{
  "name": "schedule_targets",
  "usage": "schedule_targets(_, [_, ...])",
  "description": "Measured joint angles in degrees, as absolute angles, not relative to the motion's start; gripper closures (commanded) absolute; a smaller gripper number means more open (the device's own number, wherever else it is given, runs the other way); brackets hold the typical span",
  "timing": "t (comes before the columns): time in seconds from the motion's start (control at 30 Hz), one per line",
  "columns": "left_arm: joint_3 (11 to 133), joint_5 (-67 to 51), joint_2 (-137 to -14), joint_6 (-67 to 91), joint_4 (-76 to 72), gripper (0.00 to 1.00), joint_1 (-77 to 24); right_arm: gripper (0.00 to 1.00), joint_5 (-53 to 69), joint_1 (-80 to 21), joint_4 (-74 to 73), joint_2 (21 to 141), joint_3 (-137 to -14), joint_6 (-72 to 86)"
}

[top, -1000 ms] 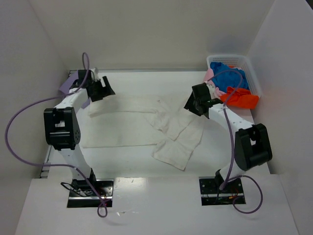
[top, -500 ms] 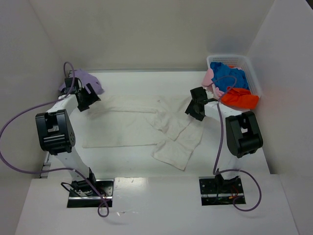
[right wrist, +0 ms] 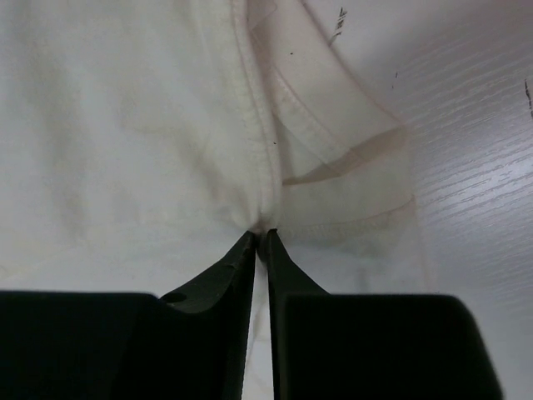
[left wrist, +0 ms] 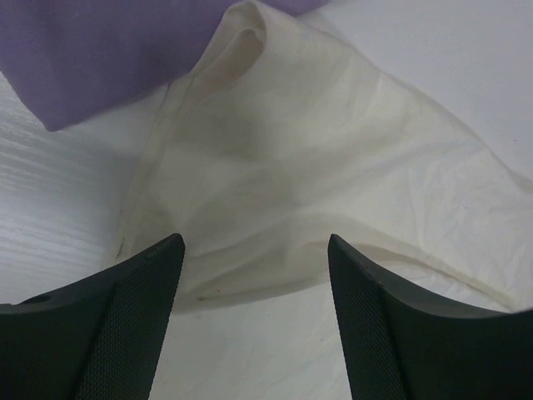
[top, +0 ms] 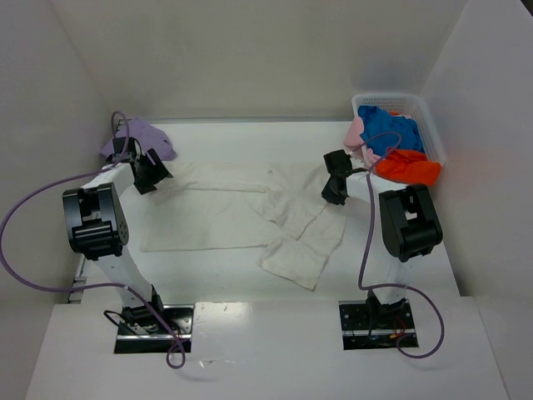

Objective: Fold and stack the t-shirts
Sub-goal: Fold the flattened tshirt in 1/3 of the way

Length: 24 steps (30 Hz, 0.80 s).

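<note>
Right hand [right wrist: 260, 235] closed, pinching t-shirt [right wrist: 125, 125] (maybe label [right wrist: 338, 17], illegible).

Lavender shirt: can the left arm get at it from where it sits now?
Probably yes. The left gripper is open over the off-white shirt, with the lavender shirt just beyond, nothing between.

The off-white t-shirt [right wrist: 125, 125] is thin, matt, creased cloth with stitched hems; the lavender t-shirt [left wrist: 100, 50] is smooth matt cloth; the desk [right wrist: 483, 167] shows fine, wood-like grain.
</note>
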<state>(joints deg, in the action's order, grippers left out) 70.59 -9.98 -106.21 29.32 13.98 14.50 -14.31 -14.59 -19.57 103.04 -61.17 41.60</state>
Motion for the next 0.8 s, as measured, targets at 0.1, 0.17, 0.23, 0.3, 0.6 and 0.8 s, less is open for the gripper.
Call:
schedule_targets(0.1, [70.6,-10.2,-106.3,30.0,13.6,0.38,14.5,0.93,-14.6,-14.6,-19.5,103.2,-61.2,41.8])
schedule_targets(0.17, [70.6,-10.2,-106.4,30.3,13.5,0.42,14.5,0.94,-14.7,-14.6,-19.5,103.2,-61.2,42.0])
schedule_targets(0.23, [70.6,-10.2,-106.7,30.3,13.3,0.45,14.5,0.97,-14.9,-14.6,-19.5,103.2,-61.2,42.2])
schedule_targets(0.3, [70.6,-10.0,-107.0,30.3,13.3,0.45,14.5,0.99,-14.9,-14.6,-19.5,103.2,-61.2,42.2])
schedule_targets(0.6, [70.3,-4.6,-106.6,30.1,16.2,0.26,14.5,1.00,-15.3,-13.8,-19.2,103.2,-61.2,42.3])
schedule_targets(0.8, [68.9,-2.6,-103.3,30.0,17.4,0.32,14.5,1.00,-15.4,-13.8,-19.2,103.2,-61.2,42.3])
